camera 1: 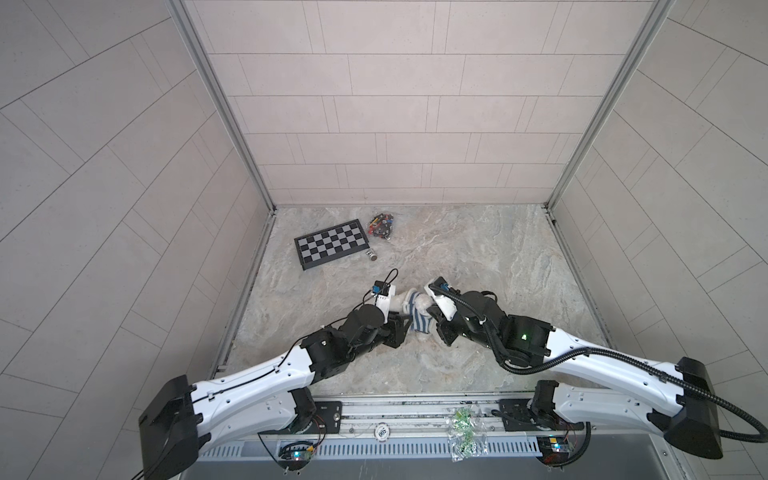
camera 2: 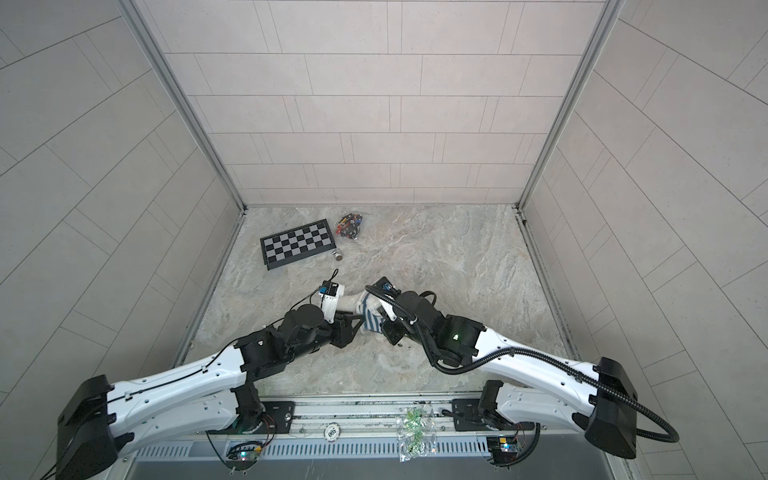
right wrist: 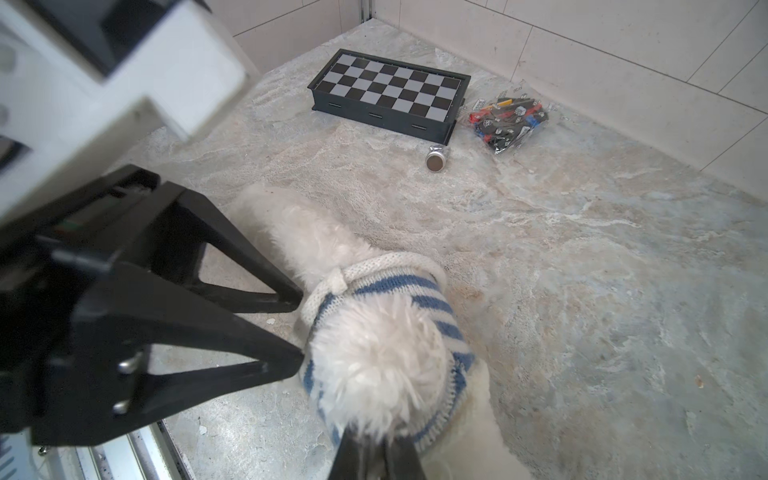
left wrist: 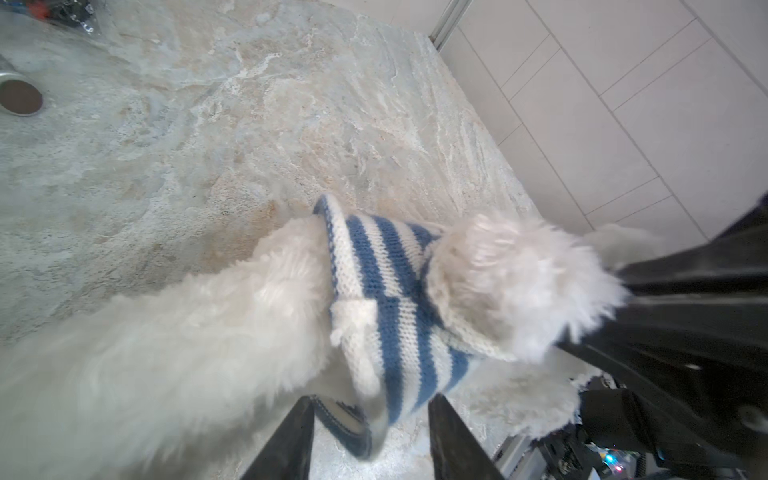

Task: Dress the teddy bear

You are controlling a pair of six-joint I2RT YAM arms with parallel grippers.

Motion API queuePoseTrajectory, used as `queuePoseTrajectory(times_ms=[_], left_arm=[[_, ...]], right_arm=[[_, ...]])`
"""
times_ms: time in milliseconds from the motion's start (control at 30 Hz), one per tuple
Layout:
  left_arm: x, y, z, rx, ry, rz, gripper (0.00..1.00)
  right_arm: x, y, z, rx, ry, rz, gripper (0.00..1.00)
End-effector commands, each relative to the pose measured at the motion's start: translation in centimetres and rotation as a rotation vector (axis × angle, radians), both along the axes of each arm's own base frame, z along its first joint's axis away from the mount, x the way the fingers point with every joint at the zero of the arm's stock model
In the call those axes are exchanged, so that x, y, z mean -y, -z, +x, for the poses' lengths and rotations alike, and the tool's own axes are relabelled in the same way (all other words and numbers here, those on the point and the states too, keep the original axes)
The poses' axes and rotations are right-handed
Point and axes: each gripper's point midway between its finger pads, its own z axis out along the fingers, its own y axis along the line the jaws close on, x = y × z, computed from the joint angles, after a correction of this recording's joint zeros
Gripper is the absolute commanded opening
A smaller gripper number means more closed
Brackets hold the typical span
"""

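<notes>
While the striped shirt (left wrist: 395, 299) sits bunched around only one part of the teddy bear (left wrist: 187, 340), the job is in the middle of the pulling-on step. A fluffy tuft, which I take for a paw or the head, pokes out of one opening. Most of the long white body lies bare on the table (right wrist: 582, 270).

Both top views show the bear lying between the two arms, near the front middle of the table. The left claw (left wrist: 370, 401) stands spread, one finger on either side of the shirt's loose blue hem, which hangs in the gap without being squeezed. The right claw (right wrist: 374, 446) is pressed together right at the tuft. It pinches what looks like fur, though some knit may be caught too; I cannot tell.

Next, I judge, the left claw needs to close on that hem and draw it along the body. The right claw would hold firm as an anchor. Soft knit slips easily, so a deep bite on the hem matters.
</notes>
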Motion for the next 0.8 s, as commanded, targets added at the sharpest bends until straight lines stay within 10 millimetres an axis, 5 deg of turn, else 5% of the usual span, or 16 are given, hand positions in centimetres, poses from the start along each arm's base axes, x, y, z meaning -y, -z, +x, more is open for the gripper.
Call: queuePoseTrajectory(times_ms=[0, 167, 367, 533, 767], left_arm=[[0.1, -2.2, 1.9, 0.077, -0.071, -0.002, 0.45], [-0.2, -2.0, 2.5, 0.086, -0.097, 0.024, 0.22], [-2.8, -1.6, 2.8, 0.075, -0.169, -0.020, 0.01], [-4.7, -1.3, 2.5, 0.075, -0.189, -0.013, 0.00], [-4.3, -1.0, 1.6, 0.055, -0.118, 0.014, 0.00]], right_arm=[[-0.7, -2.6, -0.1, 0.020, -0.015, 0.092, 0.00], [-1.1, -2.8, -1.0, 0.022, -0.073, 0.120, 0.00], [-0.4, -3.0, -1.3, 0.038, -0.086, 0.076, 0.00], [0.8, -2.9, -1.2, 0.033, -0.074, -0.010, 0.00], [1.8, -1.7, 0.0, -0.037, -0.022, -0.003, 0.00]])
